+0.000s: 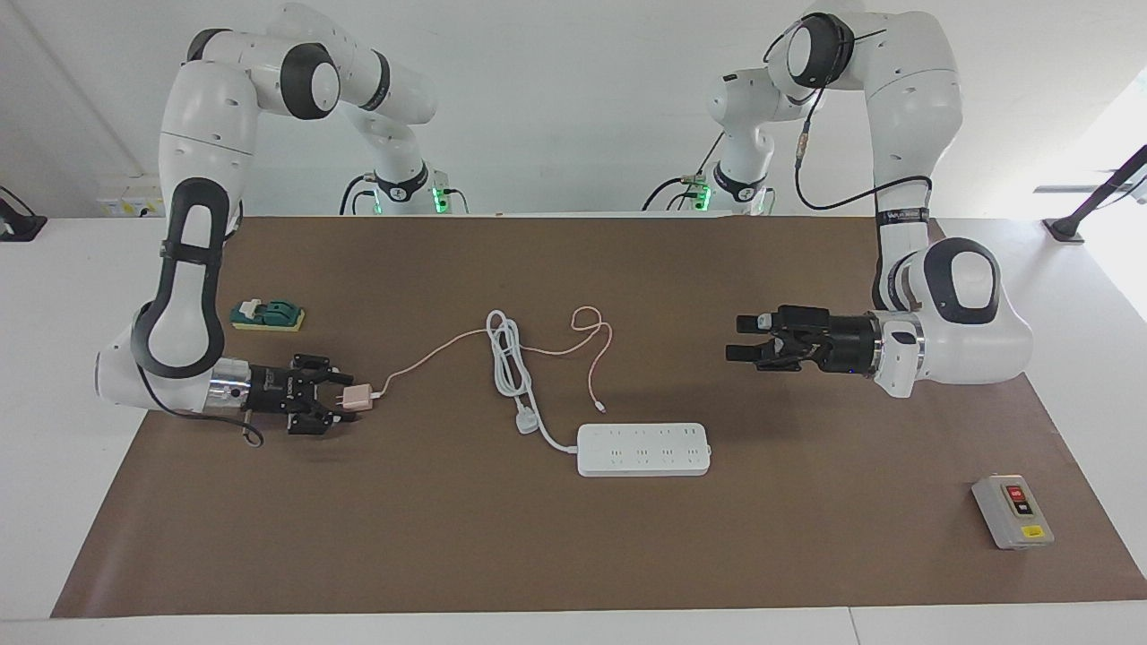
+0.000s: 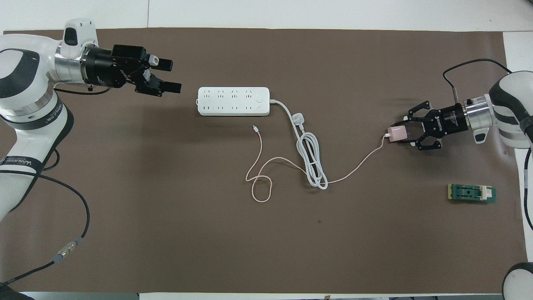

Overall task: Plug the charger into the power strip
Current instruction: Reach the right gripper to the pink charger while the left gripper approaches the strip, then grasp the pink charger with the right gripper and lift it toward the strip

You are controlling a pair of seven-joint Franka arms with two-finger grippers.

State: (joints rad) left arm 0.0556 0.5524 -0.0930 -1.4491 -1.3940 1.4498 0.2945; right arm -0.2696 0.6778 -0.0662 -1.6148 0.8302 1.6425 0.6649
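The pale pink charger [image 1: 358,397] [image 2: 397,133] lies on the brown mat toward the right arm's end of the table. Its thin pink cable [image 2: 259,183] trails to a loop near the middle. My right gripper [image 1: 343,400] [image 2: 406,134] is low at the mat and closing around the charger's prong end. The white power strip [image 1: 643,450] [image 2: 233,101] lies flat at mid-table, sockets up. My left gripper [image 1: 744,339] [image 2: 173,77] hangs open and empty over the mat, off the strip's end on the left arm's side.
The strip's thick white cord [image 2: 312,162] lies coiled between strip and charger, its white plug [image 1: 526,421] loose on the mat. A green block [image 1: 269,315] sits near the right arm. A grey switch box [image 1: 1013,512] lies toward the left arm's end.
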